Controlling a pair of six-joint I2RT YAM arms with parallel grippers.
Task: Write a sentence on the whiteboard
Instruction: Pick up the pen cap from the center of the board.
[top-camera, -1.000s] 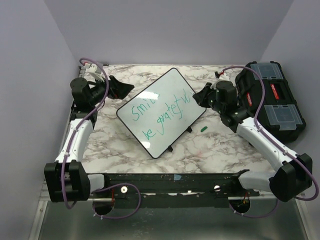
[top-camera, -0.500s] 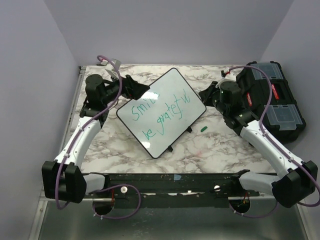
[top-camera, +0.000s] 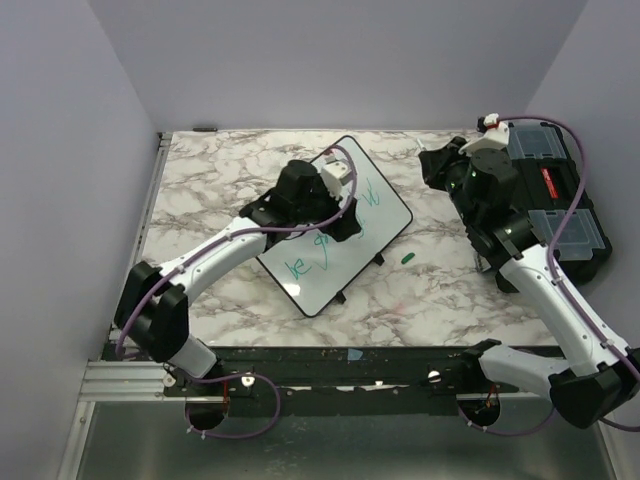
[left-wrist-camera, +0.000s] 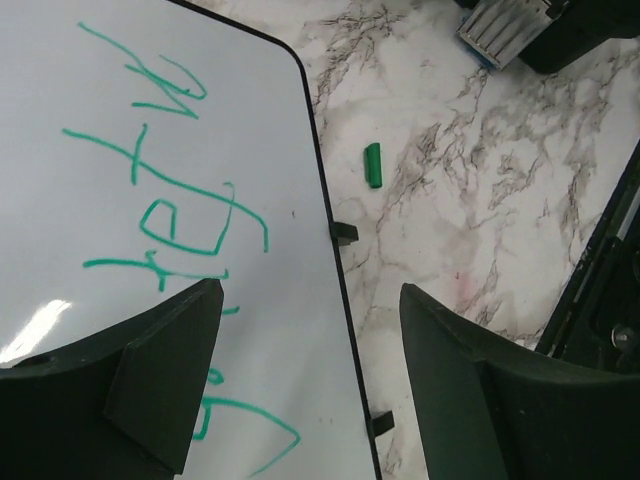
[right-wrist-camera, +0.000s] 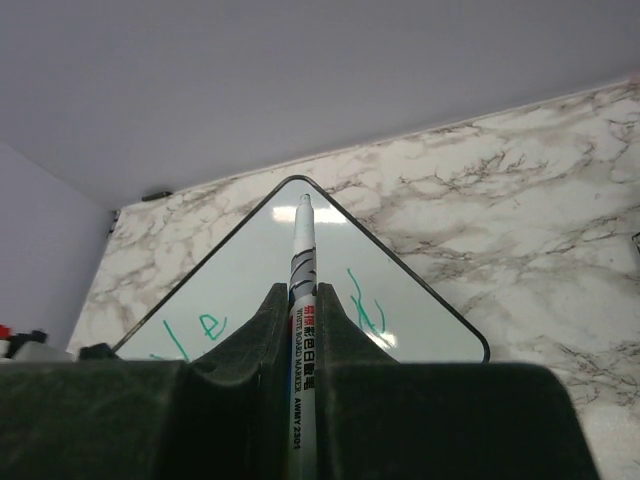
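Observation:
The whiteboard (top-camera: 312, 285) lies tilted in the middle of the marble table. The green sentence (top-camera: 298, 267) is partly hidden by my left arm; "be" and the last strokes show. My left gripper (top-camera: 343, 225) hovers over the board's right part, open and empty. In the left wrist view its gripper (left-wrist-camera: 308, 292) straddles the board's black edge (left-wrist-camera: 325, 210), beside the green writing (left-wrist-camera: 175, 225). My right gripper (top-camera: 438, 166) is raised to the right of the board and shut on a white marker (right-wrist-camera: 303, 240), tip pointing toward the back wall.
A small green marker cap (top-camera: 406, 257) lies on the table right of the board, also in the left wrist view (left-wrist-camera: 373, 165). A black toolbox (top-camera: 565, 205) with clear lids stands at the far right. Purple walls enclose the table.
My left arm swung from the far left edge to over the middle of the board. My right gripper drew back to the right and up, toward the toolbox, still holding the marker.

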